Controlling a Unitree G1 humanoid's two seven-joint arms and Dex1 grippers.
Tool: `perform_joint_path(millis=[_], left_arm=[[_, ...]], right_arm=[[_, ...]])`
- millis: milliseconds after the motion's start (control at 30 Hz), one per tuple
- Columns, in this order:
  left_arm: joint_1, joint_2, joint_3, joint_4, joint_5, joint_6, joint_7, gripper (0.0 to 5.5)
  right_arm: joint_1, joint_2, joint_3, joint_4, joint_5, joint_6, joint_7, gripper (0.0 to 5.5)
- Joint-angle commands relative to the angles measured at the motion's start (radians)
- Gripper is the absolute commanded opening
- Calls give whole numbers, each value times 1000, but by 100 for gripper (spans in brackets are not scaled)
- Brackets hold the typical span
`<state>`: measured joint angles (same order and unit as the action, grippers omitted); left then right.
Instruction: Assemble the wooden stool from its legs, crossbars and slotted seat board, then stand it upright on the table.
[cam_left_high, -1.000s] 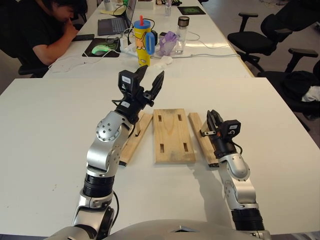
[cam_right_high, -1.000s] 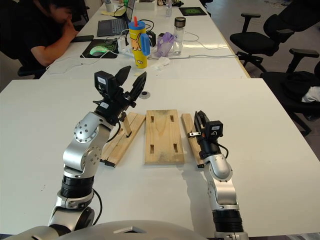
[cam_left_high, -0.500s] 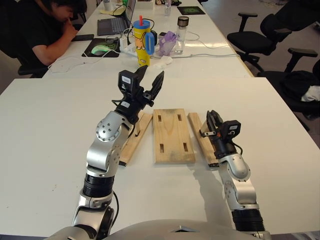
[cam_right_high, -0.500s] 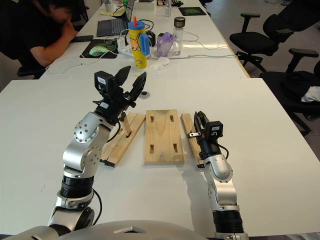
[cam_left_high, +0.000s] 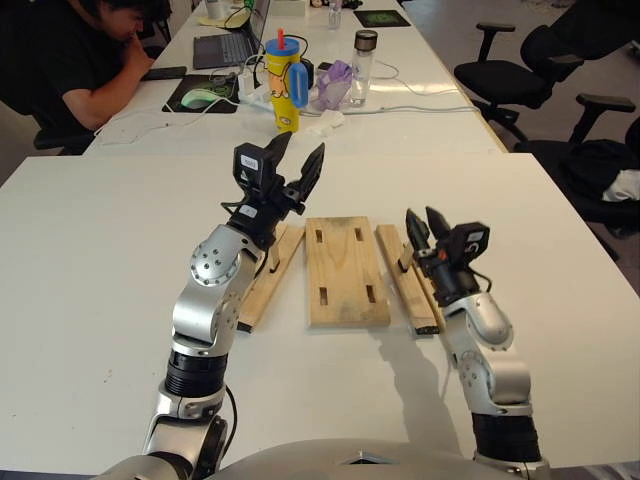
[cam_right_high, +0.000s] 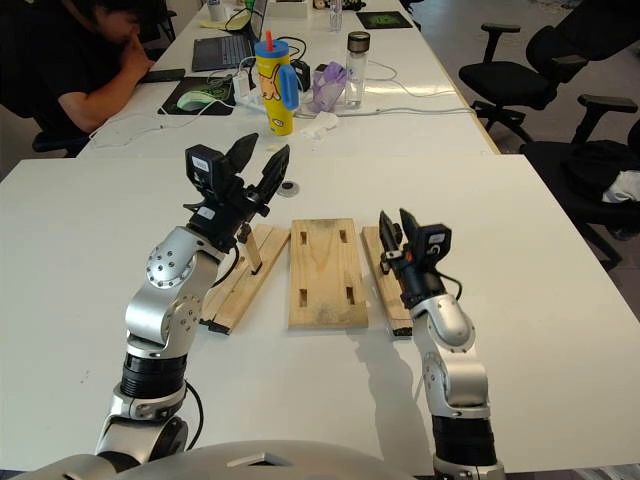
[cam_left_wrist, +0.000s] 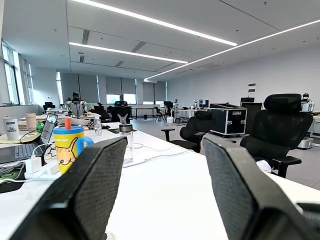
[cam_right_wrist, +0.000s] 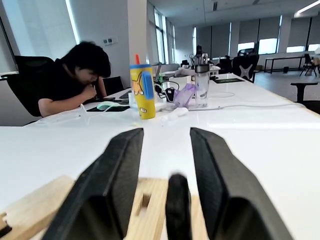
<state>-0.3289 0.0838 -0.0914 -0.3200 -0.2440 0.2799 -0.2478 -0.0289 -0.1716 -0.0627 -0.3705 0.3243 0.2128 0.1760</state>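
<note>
A white tabletop seen from the robot's head, with five flat wooden parts lying side by side at its middle. The slotted seat board lies flat in the centre, its long sides running from the near edge toward the far edge, with four small slots showing in its top face. Just beside it on the left lie the two left wooden pieces, slightly angled so that their near ends point toward the left edge. Just beside the board on the right lie the two right wooden pieces, narrow planks nearly parallel to the board. The left gripper is raised well above the table, over the far end of the left wooden pieces, its two dark fingers spread wide with nothing between them. The right gripper sits low over the far end of the right wooden pieces, fingers parted, clear of the planks below. On a neighbouring table beyond the far edge stand a yellow cup and a clear bottle.
</note>
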Motion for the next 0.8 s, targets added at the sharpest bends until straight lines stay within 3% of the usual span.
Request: perform_joint_path(millis=[33, 200, 367, 467, 633, 800], left_arm=[[10, -5, -1, 7, 14, -9, 9, 281], [4, -17, 2, 19, 23, -23, 23, 281], [7, -18, 6, 24, 24, -24, 23, 281], [10, -23, 2, 22, 28, -25, 26, 281], [-7, -23, 5, 33, 24, -24, 19, 281], [-17, -16, 16, 41, 22, -26, 12, 281]], right_arm=[[-117, -26, -35, -43, 18, 91, -31, 172], [-361, -43, -57, 6, 45, 182, -40, 111], [-414, -40, -66, 16, 51, 215, -49, 43], [-316, -29, -39, 101, 10, 262, -67, 1], [-103, -18, 35, 245, -35, 381, -71, 1], [-204, -15, 0, 227, -30, 305, -77, 1]])
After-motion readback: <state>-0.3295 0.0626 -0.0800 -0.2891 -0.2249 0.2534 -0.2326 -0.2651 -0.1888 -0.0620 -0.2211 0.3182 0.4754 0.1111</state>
